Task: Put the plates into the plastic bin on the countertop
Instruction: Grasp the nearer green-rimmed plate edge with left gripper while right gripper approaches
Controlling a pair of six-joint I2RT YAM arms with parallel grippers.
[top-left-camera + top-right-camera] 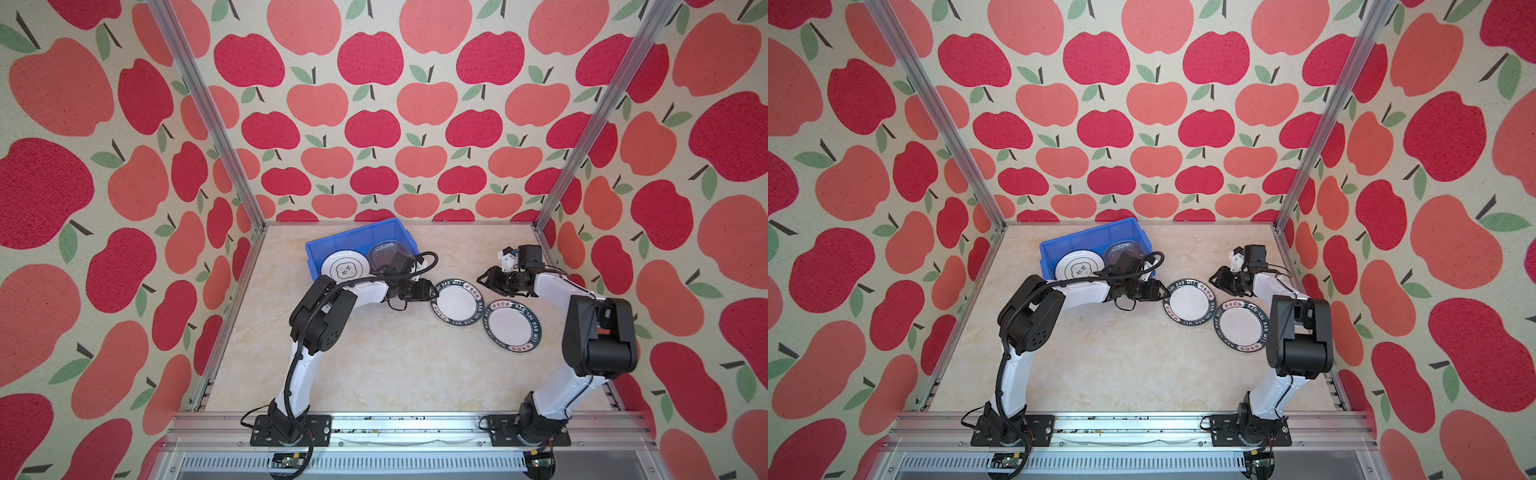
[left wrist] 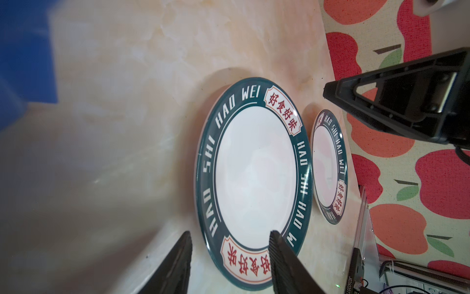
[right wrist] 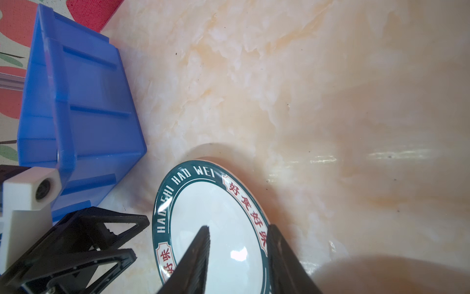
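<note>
Remote log. The plastic bin sits askew at the back of the desk, left of centre, one corner near the back wall. Both top views look into it. The emblem plate lies flat, with glass plates beside it, partly hidden by the left arm; I cannot count them. Two lettered plates lie flat on the desk right of the bin. The nearer plate is just off the bin's front right corner. The farther plate is just beside it, rims close; I cannot tell whether they touch. Left jaws: released, astride the nearer plate's bin-side edge. Right jaws: also apart, astride the same plate's far right edge. I cannot tell whether either pair touches the plate. For room to move, I see a wide stretch of desk in front of the plates, between the arm bases. The left wrist view shows its fingers, one over the plate's lettered rim and one off the rim. It also shows the nearer plate, the farther plate and the bin as a blue blur. The right wrist view shows the bin's ribbed outer wall and the nearer plate, but not the farther plate.
</note>
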